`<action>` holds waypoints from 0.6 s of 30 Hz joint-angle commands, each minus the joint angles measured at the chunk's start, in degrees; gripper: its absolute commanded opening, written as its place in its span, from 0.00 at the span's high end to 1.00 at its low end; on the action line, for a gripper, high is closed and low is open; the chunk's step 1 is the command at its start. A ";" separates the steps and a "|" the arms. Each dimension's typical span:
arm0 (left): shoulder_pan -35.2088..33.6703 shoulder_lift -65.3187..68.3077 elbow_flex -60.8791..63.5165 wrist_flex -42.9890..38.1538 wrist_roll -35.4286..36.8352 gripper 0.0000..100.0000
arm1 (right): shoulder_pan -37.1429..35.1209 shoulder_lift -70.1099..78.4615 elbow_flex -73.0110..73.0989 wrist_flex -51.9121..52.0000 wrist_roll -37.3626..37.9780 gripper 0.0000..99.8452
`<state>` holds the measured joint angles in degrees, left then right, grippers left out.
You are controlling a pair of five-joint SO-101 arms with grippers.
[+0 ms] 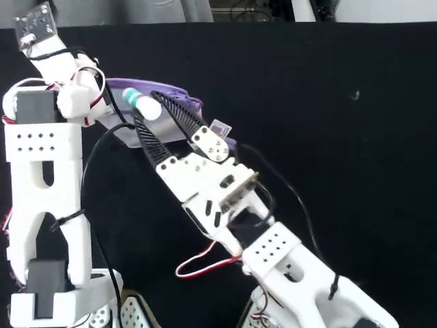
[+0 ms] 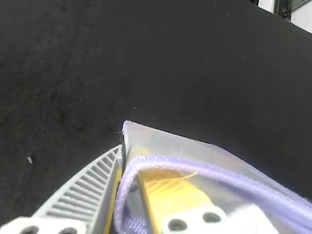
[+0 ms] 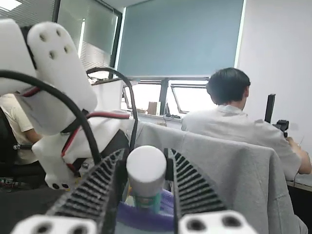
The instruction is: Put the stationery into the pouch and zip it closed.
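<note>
The clear pouch point(image 1: 179, 96) with a purple zipper rim is held up off the black table at the back left. My left gripper point(image 1: 109, 109) is shut on the pouch's end; in the left wrist view the gripper point(image 2: 127, 161) has its grey ribbed finger point(image 2: 83, 195) outside the pouch point(image 2: 195, 151) wall and its yellow one inside. My right gripper point(image 1: 150, 106) is shut on a white glue stick point(image 1: 145, 104) with a teal band. In the right wrist view the gripper point(image 3: 146, 163) holds the glue stick point(image 3: 146, 170) upright, its lower end at the pouch's purple rim point(image 3: 146, 217).
Black cloth covers the table point(image 1: 328, 102), with open room to the right and at the back. The right arm's cable point(image 1: 287, 184) loops beside its wrist. The left arm's white body point(image 1: 44, 184) stands tall at the left edge.
</note>
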<state>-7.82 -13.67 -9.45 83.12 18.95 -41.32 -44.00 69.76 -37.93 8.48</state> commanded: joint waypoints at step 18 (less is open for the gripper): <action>-0.40 -0.18 -2.51 4.66 0.09 0.97 | 1.23 9.27 -33.98 41.32 0.62 0.95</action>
<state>-8.35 -13.32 -10.51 86.29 18.86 -40.97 -34.68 44.18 -4.88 8.66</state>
